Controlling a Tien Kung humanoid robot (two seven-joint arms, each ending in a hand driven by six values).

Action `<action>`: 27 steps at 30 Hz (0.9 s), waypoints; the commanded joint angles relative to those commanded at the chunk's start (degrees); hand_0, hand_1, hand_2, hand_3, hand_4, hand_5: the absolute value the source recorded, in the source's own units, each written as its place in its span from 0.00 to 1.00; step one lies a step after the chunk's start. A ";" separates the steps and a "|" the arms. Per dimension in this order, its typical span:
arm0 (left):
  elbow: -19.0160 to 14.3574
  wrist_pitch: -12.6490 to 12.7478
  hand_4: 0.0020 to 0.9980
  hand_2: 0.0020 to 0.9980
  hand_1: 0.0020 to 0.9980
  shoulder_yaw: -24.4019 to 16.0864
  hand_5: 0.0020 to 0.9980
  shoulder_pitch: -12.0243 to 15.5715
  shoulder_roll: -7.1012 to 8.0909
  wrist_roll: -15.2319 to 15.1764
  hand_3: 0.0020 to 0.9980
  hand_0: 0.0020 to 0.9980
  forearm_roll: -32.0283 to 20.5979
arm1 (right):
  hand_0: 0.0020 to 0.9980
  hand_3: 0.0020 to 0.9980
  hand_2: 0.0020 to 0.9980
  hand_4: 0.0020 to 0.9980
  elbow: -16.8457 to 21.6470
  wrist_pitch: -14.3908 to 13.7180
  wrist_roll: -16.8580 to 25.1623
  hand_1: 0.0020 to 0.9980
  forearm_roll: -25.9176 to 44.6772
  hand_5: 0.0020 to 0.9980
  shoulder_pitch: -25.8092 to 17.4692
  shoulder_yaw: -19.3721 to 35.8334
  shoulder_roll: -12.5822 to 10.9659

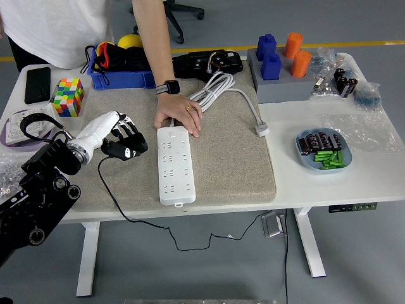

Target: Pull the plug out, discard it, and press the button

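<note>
Now the fingers (124, 132) of the left hand (114, 134) are curled tight around a black plug (126, 149), held over the grey mat (228, 158) just left of the white power strip (173, 165), with its thin black cord (114, 199) trailing down over the worktop (316, 183) edge. At the strip's far end a person's hand (180, 114) presses down on it, next to a coiled white cable (212, 88).

A single head view looks forward and down from high on the robot's side. The white rectangular table (304, 183) spans the middle of the frame, near edge lowest.
</note>
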 joint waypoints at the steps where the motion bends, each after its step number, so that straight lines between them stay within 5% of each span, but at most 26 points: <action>1: 0.26 0.01 0.73 0.35 0.34 0.12 0.00 -0.09 -0.04 -0.10 0.53 0.58 -0.04 | 0.75 0.72 0.71 0.78 -0.03 0.03 -0.02 0.70 -0.04 0.63 0.00 -0.02 -0.01; 2: 0.35 -0.05 0.73 0.35 0.34 0.19 0.00 -0.13 -0.03 -0.18 0.53 0.58 -0.19 | 0.75 0.72 0.71 0.78 -0.05 0.01 -0.02 0.70 -0.05 0.63 -0.01 0.02 0.00; 3: 0.42 -0.10 0.72 0.49 0.50 0.24 0.00 -0.14 -0.04 -0.23 0.59 0.62 -0.32 | 0.75 0.72 0.71 0.78 -0.06 0.00 -0.01 0.70 -0.05 0.64 -0.04 0.06 0.01; 8: 0.43 -0.28 0.72 0.49 0.50 0.06 0.00 -0.02 -0.07 -0.26 0.59 0.62 -0.51 | 0.75 0.72 0.71 0.78 -0.02 0.03 -0.02 0.70 -0.02 0.64 -0.04 -0.01 0.07; 9: 0.34 -0.09 0.84 0.63 0.67 0.04 0.00 0.03 -0.04 -0.43 0.74 0.67 -0.69 | 0.75 0.72 0.71 0.78 0.00 0.03 -0.01 0.70 -0.02 0.63 -0.03 -0.02 0.06; 14: 0.17 0.05 0.84 0.63 0.67 -0.22 0.00 0.12 0.09 -0.31 0.74 0.67 -1.00 | 0.75 0.72 0.71 0.78 -0.01 0.15 0.11 0.70 0.06 0.63 0.02 -0.01 0.02; 15: 0.16 -0.11 0.95 0.80 0.81 -0.24 0.00 0.11 0.11 -0.09 0.85 0.74 -0.98 | 0.75 0.72 0.71 0.78 -0.02 0.16 0.11 0.70 0.03 0.63 0.03 0.03 0.04; 20: -0.13 -1.42 0.95 0.80 0.81 -0.21 0.00 0.01 0.24 1.88 0.85 0.74 -0.65 | 0.75 0.72 0.71 0.78 -0.05 0.18 0.12 0.70 0.05 0.63 0.07 0.13 0.06; 22: -0.49 -1.83 0.99 0.88 0.88 -0.19 0.00 0.01 0.26 2.53 0.91 0.79 -0.59 | 0.75 0.72 0.71 0.78 -0.01 0.17 0.13 0.70 0.07 0.63 0.08 0.16 0.06; 27: -4.13 -1.99 0.99 0.88 0.86 -0.19 0.00 -0.42 0.40 3.01 0.94 0.79 -2.39 | 0.75 0.72 0.71 0.78 -0.05 0.13 0.09 0.70 0.08 0.63 0.05 0.00 0.00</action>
